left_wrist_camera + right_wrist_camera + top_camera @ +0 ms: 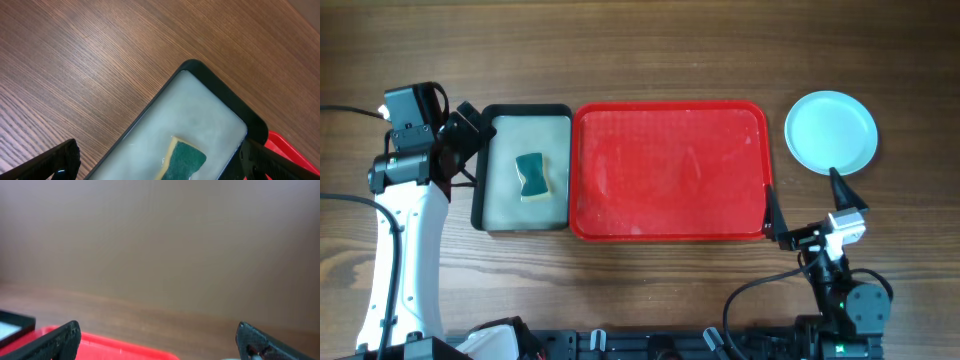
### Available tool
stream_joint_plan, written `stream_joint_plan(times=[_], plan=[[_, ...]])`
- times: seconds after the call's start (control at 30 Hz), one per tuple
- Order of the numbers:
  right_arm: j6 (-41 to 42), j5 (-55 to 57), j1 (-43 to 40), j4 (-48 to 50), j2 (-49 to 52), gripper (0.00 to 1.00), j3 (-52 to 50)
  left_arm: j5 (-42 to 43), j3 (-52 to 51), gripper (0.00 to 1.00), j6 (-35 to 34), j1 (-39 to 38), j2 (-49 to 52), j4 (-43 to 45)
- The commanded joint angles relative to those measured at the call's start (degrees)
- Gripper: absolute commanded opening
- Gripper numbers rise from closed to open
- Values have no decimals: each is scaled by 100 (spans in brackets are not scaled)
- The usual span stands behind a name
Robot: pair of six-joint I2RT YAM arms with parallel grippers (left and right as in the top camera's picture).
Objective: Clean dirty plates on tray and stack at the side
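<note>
The red tray [670, 160] lies mid-table with no plate on it; its corner shows in the left wrist view [281, 144] and its rim in the right wrist view [125, 352]. A pale aqua plate [831, 132] lies on the table to the tray's right; I cannot tell whether others lie under it. No white plate is in view. My left gripper [470, 145] [160, 160] is open and empty, over the left part of the small black-rimmed tray. My right gripper [807, 200] [157, 337] is open and empty by the red tray's near right corner, below the plate.
The black-rimmed tray [480, 205] [210, 80] with a pale inside stands against the red tray's left side. A green and yellow sponge [530, 176] [187, 160] lies in it. Cables run along the table's near edge.
</note>
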State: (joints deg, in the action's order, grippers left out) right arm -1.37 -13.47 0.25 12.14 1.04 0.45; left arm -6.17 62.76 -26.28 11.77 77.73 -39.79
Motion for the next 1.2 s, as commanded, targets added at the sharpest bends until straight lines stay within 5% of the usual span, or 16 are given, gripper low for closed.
stream_joint_plan(times=[0.0, 0.17, 1.17], plan=[[-197, 31, -33, -181, -85, 100, -17, -57, 90, 100, -57, 31, -11, 15], [-382, 334, -35, -1167, -85, 100, -17, -55, 90, 100, -57, 31, -11, 15], [144, 509, -516, -1156, -61, 100, -15, -57, 90, 100, -57, 31, -11, 15]])
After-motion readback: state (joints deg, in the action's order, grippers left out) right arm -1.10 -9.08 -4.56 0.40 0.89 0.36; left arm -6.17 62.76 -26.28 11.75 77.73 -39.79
